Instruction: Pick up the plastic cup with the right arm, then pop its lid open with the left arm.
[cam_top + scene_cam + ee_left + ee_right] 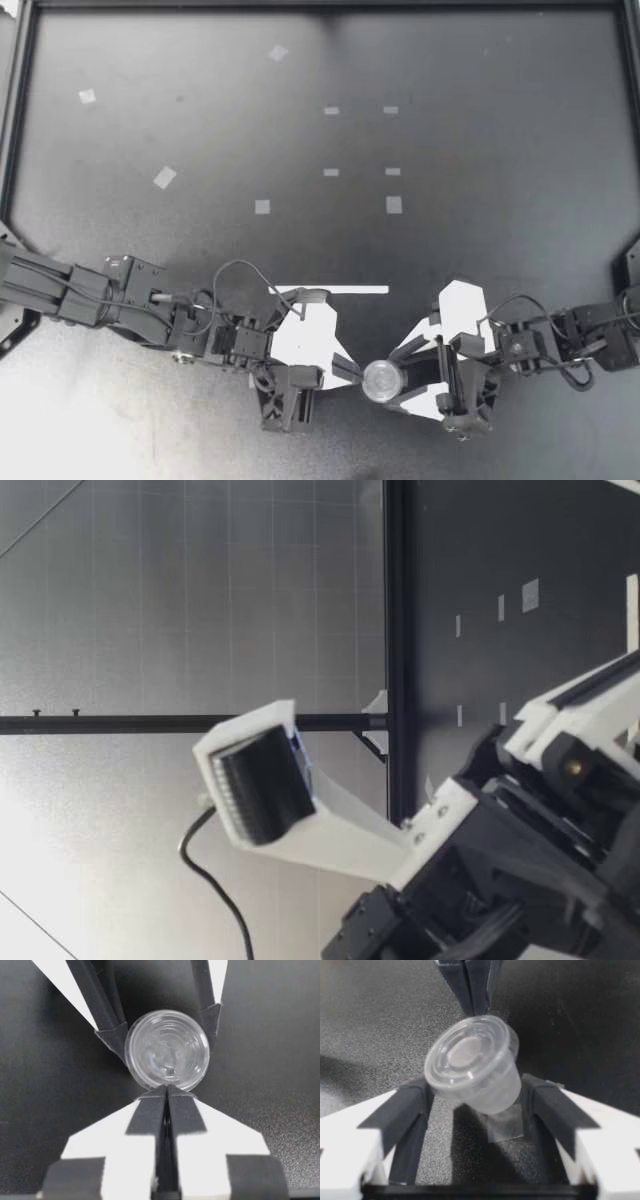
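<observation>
"Where is the cup (381, 381)?"
"Tilted just above the bench (450, 200), pinched by the right end effector (396, 379). The left end effector (348, 369), fully closed, touches its edge."
"Risk?"
"That push could pop it loose."

- Top view: the dark table (480, 250) is dim and matte, but pale glare washes the lower left of the frame to grey.
- The clear cup (381, 381) throws back a bright spot near the bottom centre.
- Low view: the near arm (520, 870) is soft and out of focus, and light sheens on the grey wall (120, 600).
- Right wrist view: overhead light lays the cup's dark shadow on the table directly under it.
</observation>
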Controlling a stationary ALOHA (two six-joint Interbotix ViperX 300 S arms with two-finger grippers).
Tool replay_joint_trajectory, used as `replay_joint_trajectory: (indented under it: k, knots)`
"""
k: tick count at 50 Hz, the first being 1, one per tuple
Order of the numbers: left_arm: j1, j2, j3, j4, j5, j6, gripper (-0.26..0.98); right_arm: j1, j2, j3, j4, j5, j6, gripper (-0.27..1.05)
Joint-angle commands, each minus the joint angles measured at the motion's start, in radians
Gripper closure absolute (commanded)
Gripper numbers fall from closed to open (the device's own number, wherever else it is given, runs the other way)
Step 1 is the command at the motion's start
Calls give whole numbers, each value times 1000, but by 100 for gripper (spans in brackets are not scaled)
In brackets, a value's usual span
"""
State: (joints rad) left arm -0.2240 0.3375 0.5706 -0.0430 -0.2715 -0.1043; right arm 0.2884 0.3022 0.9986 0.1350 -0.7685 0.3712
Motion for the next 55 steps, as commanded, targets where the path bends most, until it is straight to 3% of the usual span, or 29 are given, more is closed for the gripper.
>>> replay_joint_trajectory:
  k: [1,47,55]
  knots:
    - [-3,-15,-18,-2,-11,-2,69,5,-8,-14,2,-8,-2,11]
    - [-3,15,-35,-2,-15,-3,69,5,-23,-52,-48,106,-2,23]
    - [-3,15,-35,-2,-15,-5,69,5,-28,-60,-61,161,-2,34]
